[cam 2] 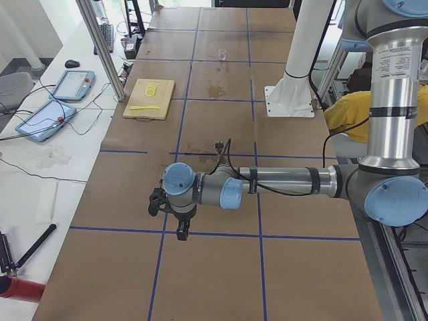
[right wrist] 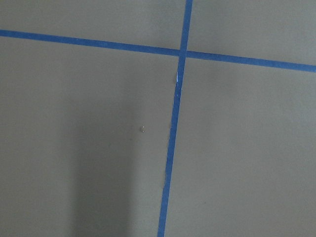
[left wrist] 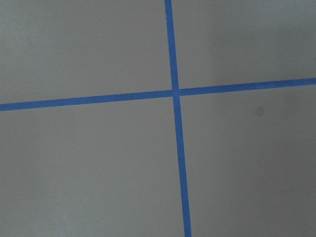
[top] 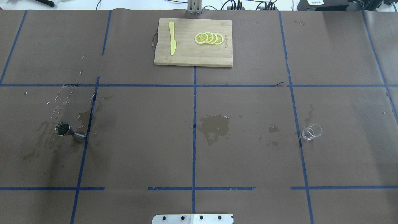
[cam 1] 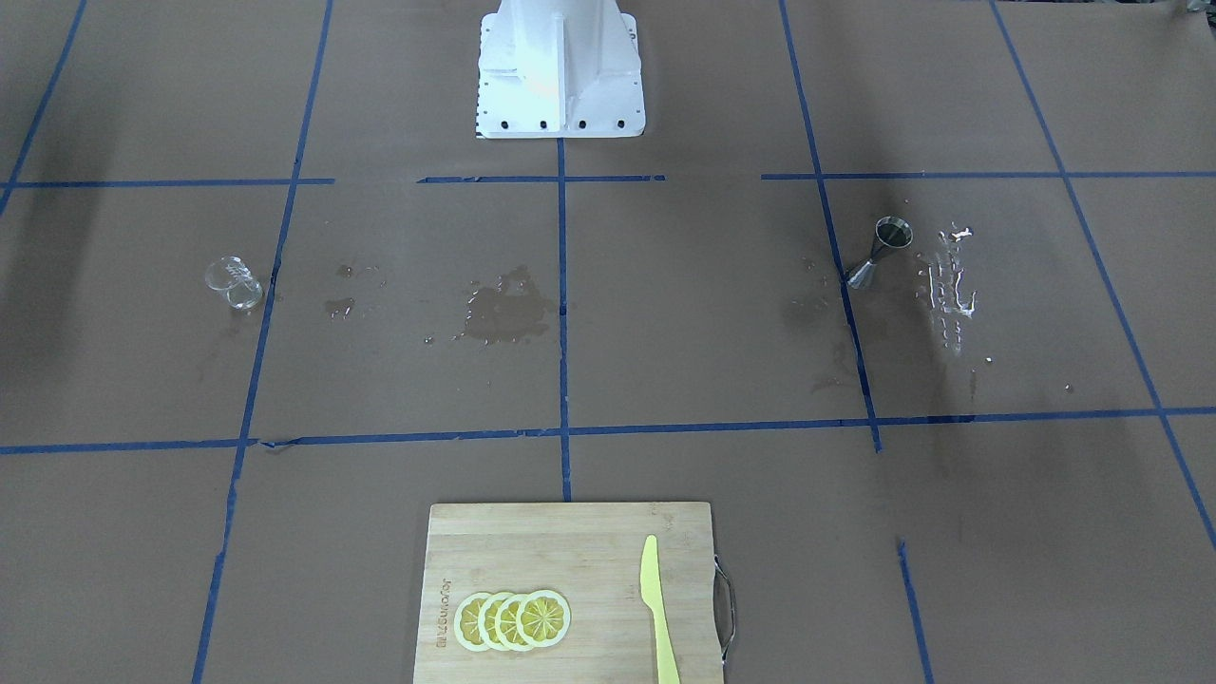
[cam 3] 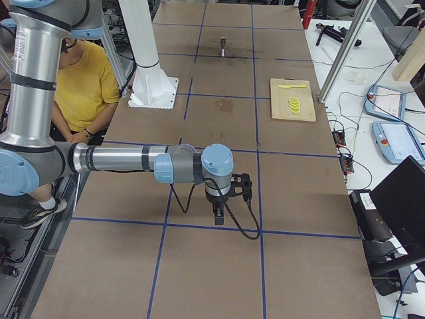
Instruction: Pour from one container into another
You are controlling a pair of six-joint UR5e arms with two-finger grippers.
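Overhead exterior, bamboo cutting board (top: 192,59), yellow lemon slices (top: 209,38), yellow plastic knife (top: 172,42), wet stains (top: 214,126) on brown blue-taped table (top: 140,155), left gripper (cam 2: 180,234) and right gripper (cam 3: 219,217), spread untellable.

The brown table (top: 140,149) lies open between the steel jigger (top: 69,133) on the robot's left and the small clear glass (top: 312,131) on its right, with only a flat wet patch (top: 214,126) there. The cutting board (top: 186,57) sits well apart at the far edge.

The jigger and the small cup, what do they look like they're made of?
Jigger: looks like polished metal, probably steel; grey, with bright glints inside its cone. Cup: clear glass or plastic, cannot tell which; the brown table shows through it.
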